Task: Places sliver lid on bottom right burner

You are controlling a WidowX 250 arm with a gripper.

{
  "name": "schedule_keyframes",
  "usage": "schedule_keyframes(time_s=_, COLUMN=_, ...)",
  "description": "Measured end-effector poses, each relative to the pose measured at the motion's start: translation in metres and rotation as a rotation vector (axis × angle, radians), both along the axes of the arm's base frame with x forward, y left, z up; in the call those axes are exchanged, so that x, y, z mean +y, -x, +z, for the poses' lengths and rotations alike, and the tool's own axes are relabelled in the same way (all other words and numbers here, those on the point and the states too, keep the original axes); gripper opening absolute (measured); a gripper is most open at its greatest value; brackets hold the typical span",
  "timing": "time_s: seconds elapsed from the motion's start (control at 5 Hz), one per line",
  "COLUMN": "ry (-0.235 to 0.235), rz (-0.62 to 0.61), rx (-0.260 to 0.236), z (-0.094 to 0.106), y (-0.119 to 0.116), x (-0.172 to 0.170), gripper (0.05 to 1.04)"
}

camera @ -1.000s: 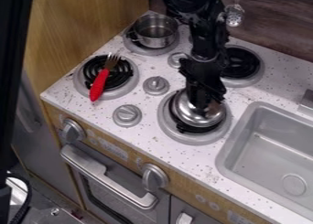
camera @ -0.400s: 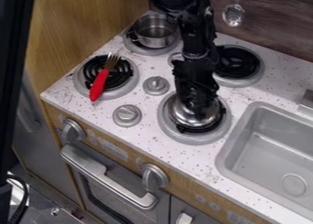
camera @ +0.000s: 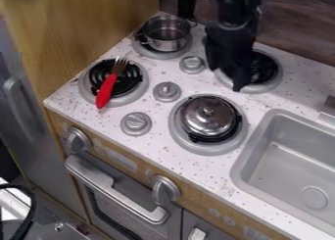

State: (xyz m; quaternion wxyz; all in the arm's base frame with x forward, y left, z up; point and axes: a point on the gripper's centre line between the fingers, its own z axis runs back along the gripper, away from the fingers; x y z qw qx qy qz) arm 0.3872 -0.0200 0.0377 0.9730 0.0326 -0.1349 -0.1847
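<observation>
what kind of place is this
It looks like a toy kitchen, going by the small stovetop with a lidded burner, the grey sink beside it, and the oven handle on the front below.

Gripper [camera: 230,73] over the far right burner [camera: 262,89], partly covering it. Nearer the camera than the gripper and slightly left: lid [camera: 208,117] on the near right burner [camera: 204,149]. Left of and beyond the gripper: pot [camera: 167,33] on the far left burner [camera: 154,54]. Well left: fork [camera: 106,89] lying across the near left burner [camera: 134,96]. Just left of the gripper: small dial [camera: 192,64]; farther left and nearer the camera, middle dial [camera: 167,91], then near dial [camera: 136,124]. Right and nearer: sink [camera: 288,156].
</observation>
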Motion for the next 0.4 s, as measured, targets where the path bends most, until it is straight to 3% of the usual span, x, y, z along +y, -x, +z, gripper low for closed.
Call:
schedule_keyframes(time_s=0.2, ry=0.018, rz=0.06, rx=0.019, z=0.009, y=0.0084, x=-0.0005, gripper=1.0)
schedule_keyframes(time_s=0.4, ry=-0.022, rz=0.149, rx=0.086, z=0.0151, y=0.0148, x=0.0077, gripper=1.0)
